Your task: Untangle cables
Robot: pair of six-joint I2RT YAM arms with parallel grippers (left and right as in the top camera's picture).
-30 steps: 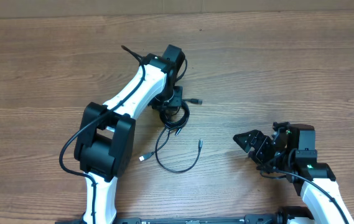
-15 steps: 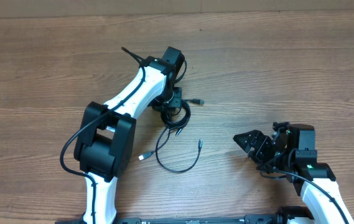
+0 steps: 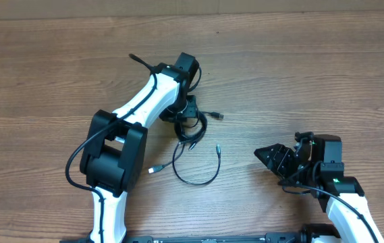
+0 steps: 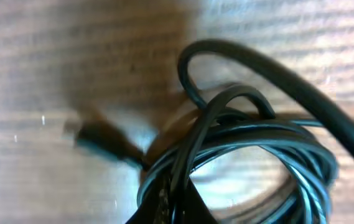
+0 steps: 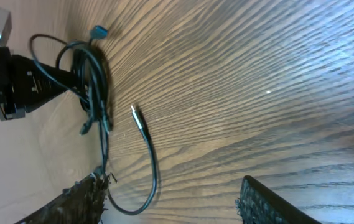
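The cables [image 3: 193, 127] lie as a small black coil at the table's middle, with a long loop [image 3: 198, 181] trailing toward the front and plug ends [image 3: 217, 147] spread around. My left gripper [image 3: 189, 116] reaches down onto the coil and is shut on its strands. In the left wrist view the cables [image 4: 257, 134] fill the frame, pinched at the bottom by my left gripper [image 4: 175, 208]. My right gripper [image 3: 271, 162] stands open at the right front, apart from the cables. The right wrist view shows the coil [image 5: 96, 81] and its loop [image 5: 152, 180] far beyond my right gripper [image 5: 170, 202].
The wooden table [image 3: 313, 81] runs wide to the right and back. The left arm [image 3: 144, 101] crosses the table from the front left toward the coil. One loose plug [image 4: 96, 134] lies to the left of the coil in the left wrist view.
My left gripper has shut on the coil and dragged it slightly. The plug ends and loop have shifted a little. My right gripper's jaws have narrowed somewhat.
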